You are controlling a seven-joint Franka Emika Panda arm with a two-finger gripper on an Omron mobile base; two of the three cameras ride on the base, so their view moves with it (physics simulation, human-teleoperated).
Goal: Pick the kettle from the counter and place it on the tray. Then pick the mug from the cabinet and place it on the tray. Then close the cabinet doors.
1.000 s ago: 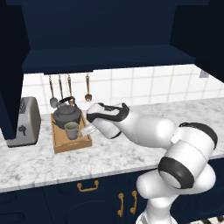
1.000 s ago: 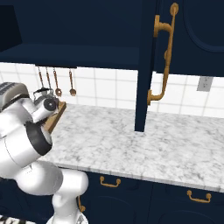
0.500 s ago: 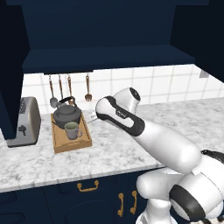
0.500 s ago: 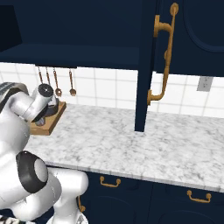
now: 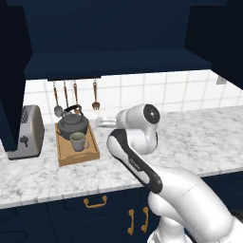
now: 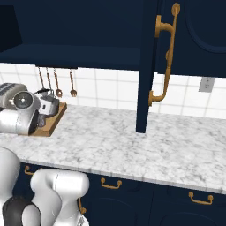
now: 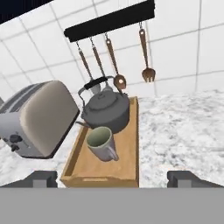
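Pulled back from the tray (image 5: 76, 154) since a second ago, arm folded up over the bench (image 5: 199, 137), left view shows kettle (image 5: 72, 124) and mug (image 5: 78, 141) on tray beside toaster (image 5: 26, 133), right view shows cabinet door (image 6: 152, 57) open, hand view shows tool (image 7: 112, 179) with tips apart, empty, above tray.

occluded: kettle (image 6: 47, 102) half behind arm | cut off: toaster (image 7: 37, 118) left edge

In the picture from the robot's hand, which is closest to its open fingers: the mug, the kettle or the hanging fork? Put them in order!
From the gripper:
1. mug, on the tray's near end.
2. kettle, behind it on the tray.
3. fork, hanging on the back wall.
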